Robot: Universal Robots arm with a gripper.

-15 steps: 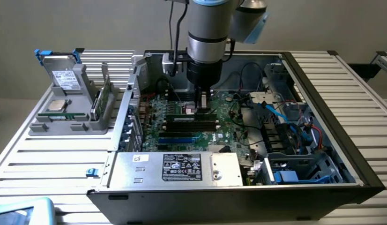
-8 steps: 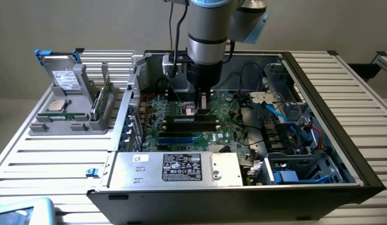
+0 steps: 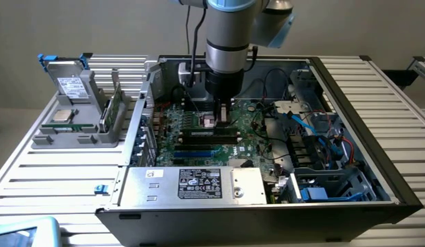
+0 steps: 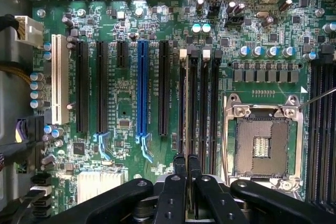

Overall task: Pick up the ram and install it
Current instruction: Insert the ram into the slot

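Firstly, the exterior view. The arm (image 3: 230,31) hangs straight down into the open computer case (image 3: 377,128), its wrist vertical and its gripper (image 3: 224,121) lowered just above the black memory slots (image 3: 209,135) on the green motherboard (image 3: 198,152). The ram (image 3: 115,110) is a thin stick standing on its long edge. It is inside the case, at the memory slots under the gripper. A square silver processor chip (image 3: 62,114) lies in a grey holder outside the case, well apart from the slots.

Secondly, the wrist view. The camera looks squarely down on the motherboard (image 4: 126,108), so the tool axis is perpendicular to the board. The gripper (image 4: 187,162) is poised over one end of the memory slots (image 4: 202,103). Its two black fingers (image 4: 179,167) are drawn together, with only a narrow dark line between them. Whether anything is pinched in that line cannot be told. The open processor socket (image 4: 261,148) lies just beside the memory slots, and a blue expansion slot (image 4: 142,87) runs parallel to them on their other side.
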